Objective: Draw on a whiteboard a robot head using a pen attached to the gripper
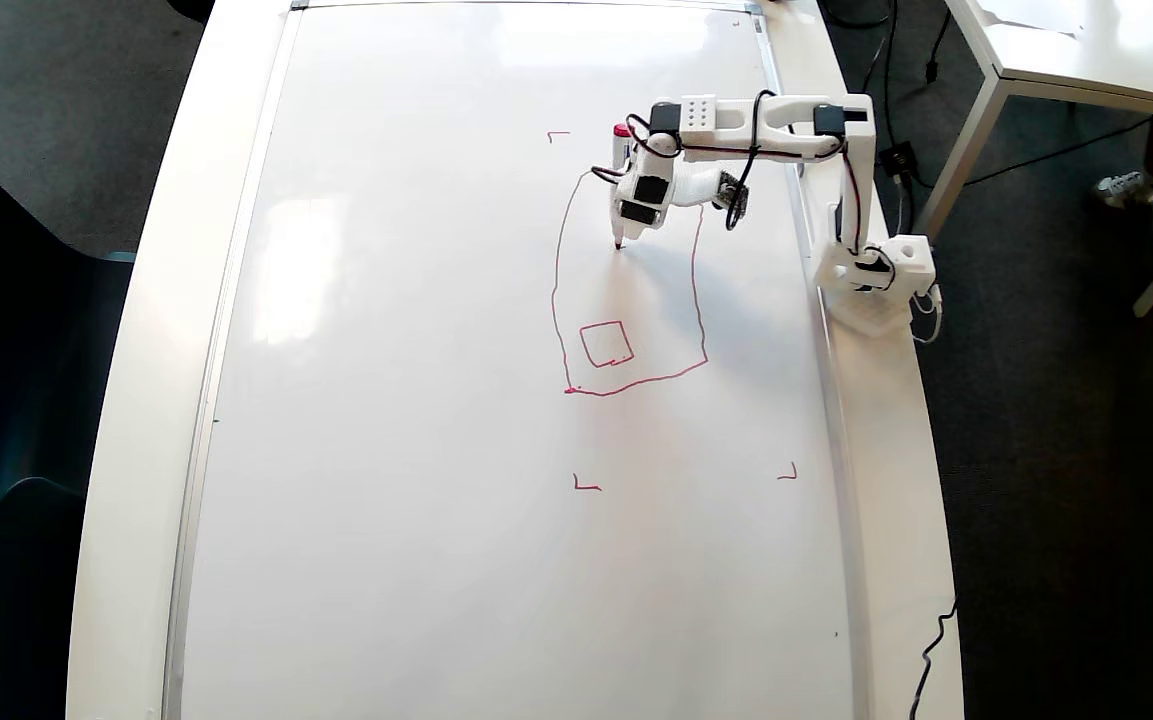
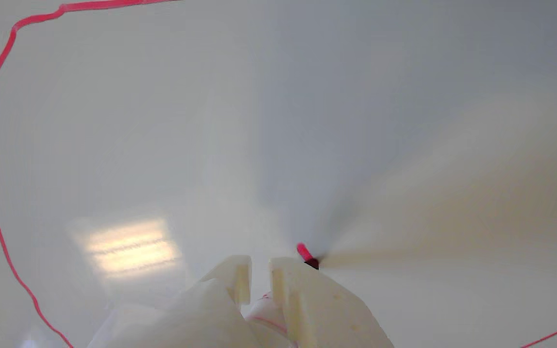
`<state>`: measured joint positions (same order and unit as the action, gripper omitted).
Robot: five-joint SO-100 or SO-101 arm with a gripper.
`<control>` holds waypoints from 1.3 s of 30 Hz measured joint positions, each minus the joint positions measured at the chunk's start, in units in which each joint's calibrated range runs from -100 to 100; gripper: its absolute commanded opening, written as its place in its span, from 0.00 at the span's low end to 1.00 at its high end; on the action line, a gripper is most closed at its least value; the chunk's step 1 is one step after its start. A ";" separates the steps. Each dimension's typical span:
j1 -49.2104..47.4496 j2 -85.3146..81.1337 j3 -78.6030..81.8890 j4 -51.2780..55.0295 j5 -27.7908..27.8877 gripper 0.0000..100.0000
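Inside the outline, pen [image 1: 620, 190] clamped in claw [image 1: 626, 232], tip on whiteboard [image 1: 416, 400].

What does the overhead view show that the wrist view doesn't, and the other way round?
Only the overhead view shows most of the whiteboard, the red corner marks, the small square inside the robot head outline, the arm's base and the pen with its red cap.

Only the wrist view shows the gripper fingers up close, and the pen's red felt tip.

Both show the red outline curving around the pen tip, which sits inside it, at the board surface.
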<state>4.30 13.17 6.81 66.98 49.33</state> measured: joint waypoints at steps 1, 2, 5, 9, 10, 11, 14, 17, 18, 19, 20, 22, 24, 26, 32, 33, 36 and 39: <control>-0.23 0.00 0.00 -0.51 0.00 0.01; -0.45 0.00 0.00 -1.52 0.00 0.01; -0.75 0.76 -0.18 -3.80 0.00 0.01; -0.75 3.13 -3.38 -5.15 -0.53 0.01; -0.75 3.39 -3.75 -5.15 -0.53 0.01; -0.75 3.64 -4.11 -4.98 -0.53 0.01; -0.75 3.81 -4.29 -5.15 -0.53 0.01; -0.68 3.81 -4.29 -5.15 -0.53 0.01; -0.45 3.81 -4.29 -5.24 -0.53 0.01; -0.30 3.81 -4.29 -5.24 -0.53 0.01; -0.15 3.81 -4.29 -5.24 -0.53 0.01; 0.60 3.81 -4.29 -5.07 0.53 0.01; 2.04 3.81 -4.29 -4.98 1.32 0.01; 3.02 3.81 -4.29 -4.98 2.06 0.01; 6.41 3.81 -4.29 -4.98 4.17 0.01; 7.32 3.81 -4.29 -4.98 4.54 0.01; 7.99 3.81 -4.29 -4.98 4.60 0.01; 8.30 3.81 -4.39 -4.98 4.81 0.01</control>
<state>12.59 16.98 2.42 61.99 54.13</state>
